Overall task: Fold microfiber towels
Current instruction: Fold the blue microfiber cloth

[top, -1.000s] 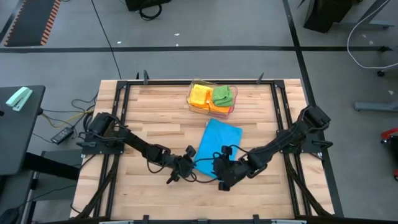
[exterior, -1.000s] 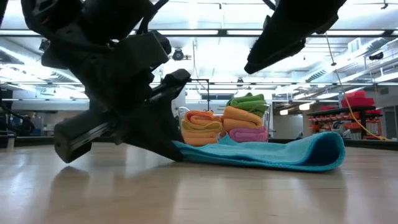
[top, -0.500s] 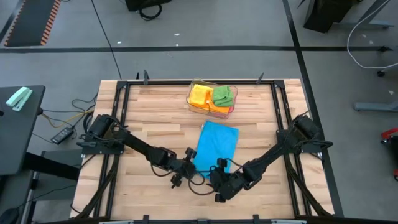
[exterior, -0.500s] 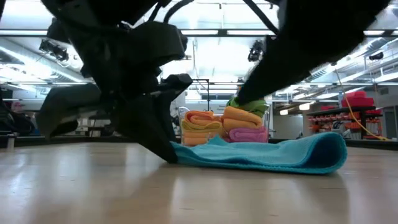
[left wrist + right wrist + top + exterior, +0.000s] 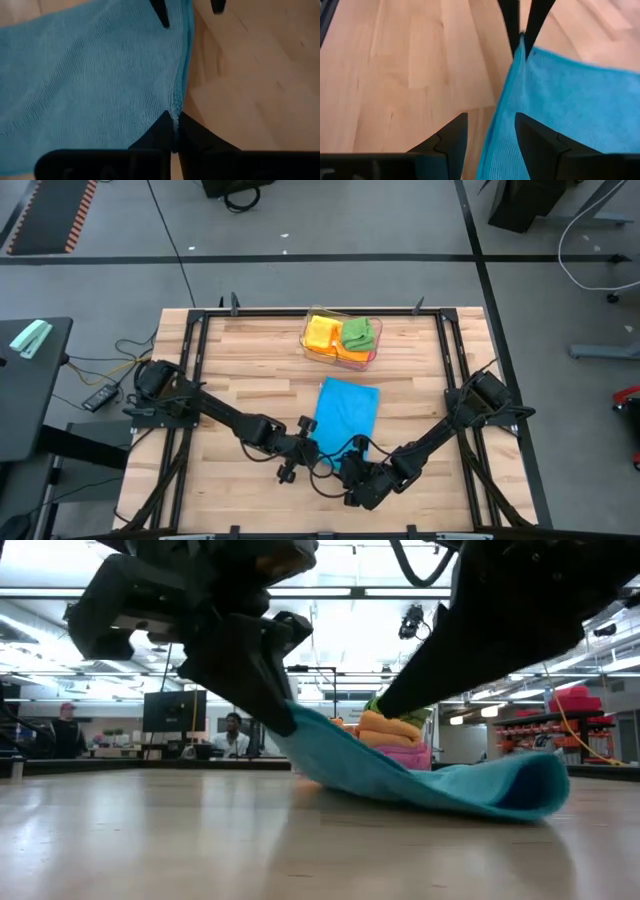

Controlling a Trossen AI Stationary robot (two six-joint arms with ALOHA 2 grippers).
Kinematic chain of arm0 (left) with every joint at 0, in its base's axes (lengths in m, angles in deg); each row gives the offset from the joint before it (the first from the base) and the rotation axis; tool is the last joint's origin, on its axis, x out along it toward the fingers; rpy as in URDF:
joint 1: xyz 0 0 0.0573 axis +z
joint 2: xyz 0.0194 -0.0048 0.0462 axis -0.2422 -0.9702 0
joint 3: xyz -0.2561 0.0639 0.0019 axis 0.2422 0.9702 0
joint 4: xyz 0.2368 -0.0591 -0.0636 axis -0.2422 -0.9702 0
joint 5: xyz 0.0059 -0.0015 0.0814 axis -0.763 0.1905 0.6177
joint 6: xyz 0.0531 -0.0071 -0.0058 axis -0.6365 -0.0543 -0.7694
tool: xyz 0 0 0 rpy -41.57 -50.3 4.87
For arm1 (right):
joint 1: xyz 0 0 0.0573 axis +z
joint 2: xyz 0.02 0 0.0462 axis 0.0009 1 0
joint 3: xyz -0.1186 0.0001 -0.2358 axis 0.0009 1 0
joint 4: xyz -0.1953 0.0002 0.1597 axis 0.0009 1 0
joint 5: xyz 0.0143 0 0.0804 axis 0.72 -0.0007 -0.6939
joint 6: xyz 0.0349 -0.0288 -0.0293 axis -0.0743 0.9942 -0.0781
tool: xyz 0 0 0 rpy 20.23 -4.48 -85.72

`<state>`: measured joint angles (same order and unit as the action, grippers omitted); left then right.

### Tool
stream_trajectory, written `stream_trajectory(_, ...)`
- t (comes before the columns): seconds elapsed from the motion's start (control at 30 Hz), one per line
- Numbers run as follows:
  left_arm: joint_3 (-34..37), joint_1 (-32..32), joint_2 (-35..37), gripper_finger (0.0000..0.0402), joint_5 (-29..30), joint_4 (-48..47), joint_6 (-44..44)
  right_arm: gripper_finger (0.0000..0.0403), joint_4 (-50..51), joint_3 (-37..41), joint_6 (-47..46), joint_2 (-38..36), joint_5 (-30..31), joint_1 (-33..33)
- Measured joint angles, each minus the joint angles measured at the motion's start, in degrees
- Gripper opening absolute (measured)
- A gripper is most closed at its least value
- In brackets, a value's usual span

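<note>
A blue microfiber towel [image 5: 347, 410] lies spread on the wooden table's middle, its right end folded over in a loop [image 5: 540, 790]. My left gripper [image 5: 310, 447] is shut on its near left corner, which is raised. My right gripper [image 5: 492, 137] stands open at the towel's near edge [image 5: 495, 125], one finger on each side of that edge. The same open fingers show far off in the left wrist view [image 5: 187, 7]. Folded yellow, orange, green and pink towels fill a clear tray [image 5: 340, 338] at the far middle. My left gripper pinches the blue towel's near left corner [image 5: 174, 116] between its two fingers, on the hemmed edge. The fingers slant down at it. The corner [image 5: 300, 720] is lifted clear; the cloth slopes down from it to the table, where the rest lies. My right gripper: I cannot tell whether its fingers touch the towel's edge.
The tray of folded towels [image 5: 385, 740] stands behind the blue towel. Bare wood [image 5: 250, 370] lies left and right of the towel. Black frame rails [image 5: 195, 350] run along the table's sides. People [image 5: 232, 735] sit in the room beyond the table.
My left gripper has risen and rolled, drawing the blue towel's near left corner up off the table; the rest of the towel stays down and has slid slightly. My right gripper has come down and toward the table's near edge, reaching the towel's near edge.
</note>
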<state>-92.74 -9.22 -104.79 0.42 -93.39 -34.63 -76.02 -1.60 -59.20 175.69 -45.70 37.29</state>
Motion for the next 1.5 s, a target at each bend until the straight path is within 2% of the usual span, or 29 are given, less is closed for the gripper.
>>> stream_trajectory(0.23,-0.66,0.75,0.73,0.0010,-0.08,-1.02,3.85,0.0172,0.10,-0.16,1.81,-0.04,2.61,-0.90)
stream_trajectory(0.43,-0.81,1.26,2.15,0.0029,-0.10,-1.36,4.68,0.0172,0.10,-0.16,1.98,0.14,1.68,-1.70)
stream_trajectory(0.67,-0.81,2.12,3.53,0.0010,-0.11,-2.32,5.92,0.0172,1.31,-0.18,-0.62,0.61,-0.22,-2.27)
stream_trajectory(0.83,-0.81,3.04,3.57,0.0031,-0.08,-2.11,7.04,0.0168,3.03,-0.16,-1.43,0.61,-0.63,-2.24)
stream_trajectory(1.1,-0.81,3.20,3.59,0.0010,-0.10,-2.11,7.15,0.0120,7.93,-0.16,-4.36,0.61,-2.84,-2.28)
stream_trajectory(1.3,-0.81,3.20,3.61,0.0031,-0.10,-2.13,7.15,0.0067,6.21,-0.11,-5.95,0.61,-4.60,-2.29)
stream_trajectory(1.5,-0.81,3.19,3.63,0.0011,-0.10,-2.59,7.15,0.0057,5.84,0.22,-6.62,0.61,-11.67,-2.56)
